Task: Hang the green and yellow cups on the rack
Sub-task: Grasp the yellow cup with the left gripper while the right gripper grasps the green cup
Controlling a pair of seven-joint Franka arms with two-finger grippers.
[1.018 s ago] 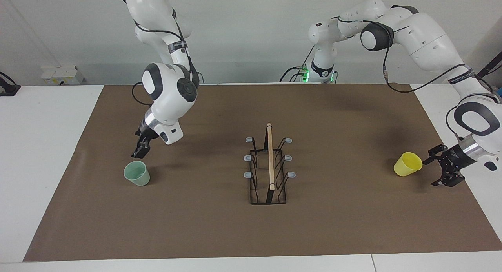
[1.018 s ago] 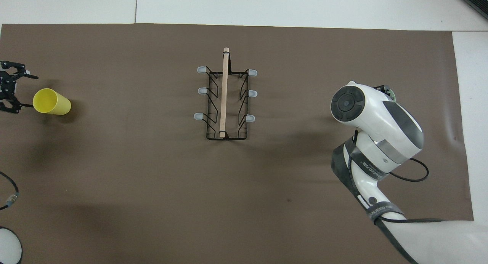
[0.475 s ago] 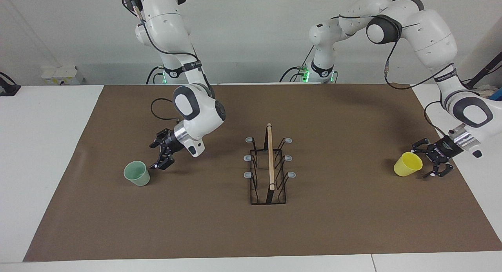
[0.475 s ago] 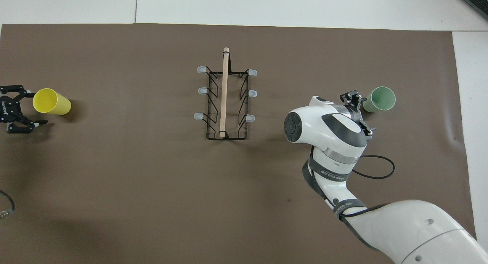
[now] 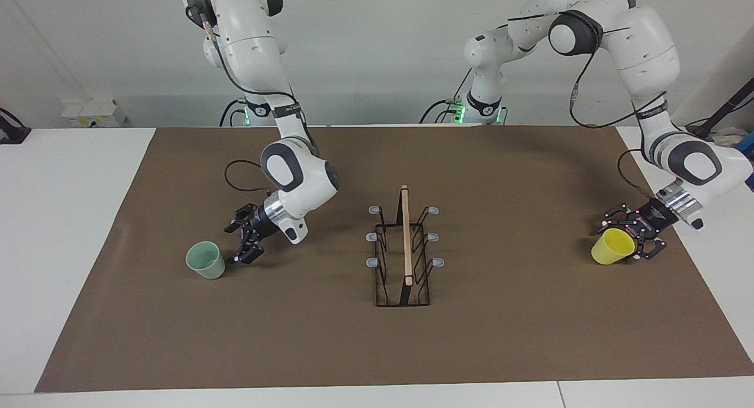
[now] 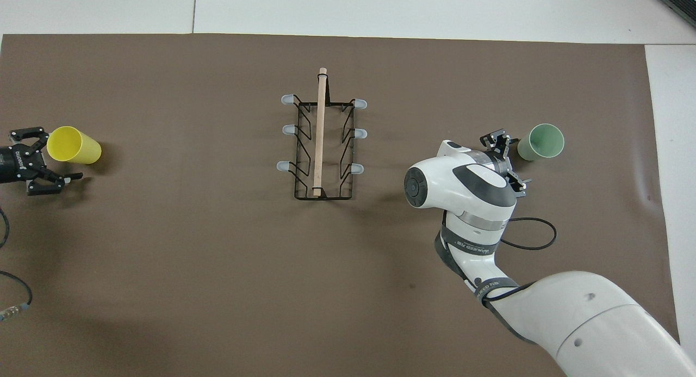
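The pale green cup (image 5: 205, 260) (image 6: 541, 142) stands upright on the brown mat toward the right arm's end of the table. My right gripper (image 5: 235, 243) (image 6: 514, 159) hangs low and open just beside it, on the cup's rack side, with nothing between its fingers. The yellow cup (image 5: 611, 247) (image 6: 75, 146) stands toward the left arm's end. At its rim my left gripper (image 5: 631, 241) (image 6: 51, 158) is open, one finger on each side of the cup's edge; I cannot tell whether it touches. The black wire rack (image 5: 406, 237) (image 6: 321, 132) with its wooden bar stands mid-mat, its prongs bare.
A brown mat (image 5: 500, 337) covers most of the white table (image 5: 59, 219). The right arm's black cable (image 5: 235, 184) loops near its wrist. A white socket box (image 5: 91, 112) sits at the table's corner near the wall.
The right arm swung from over the green cup to its rack side and lowered its open gripper there. The left gripper moved in along the table to the yellow cup's rim.
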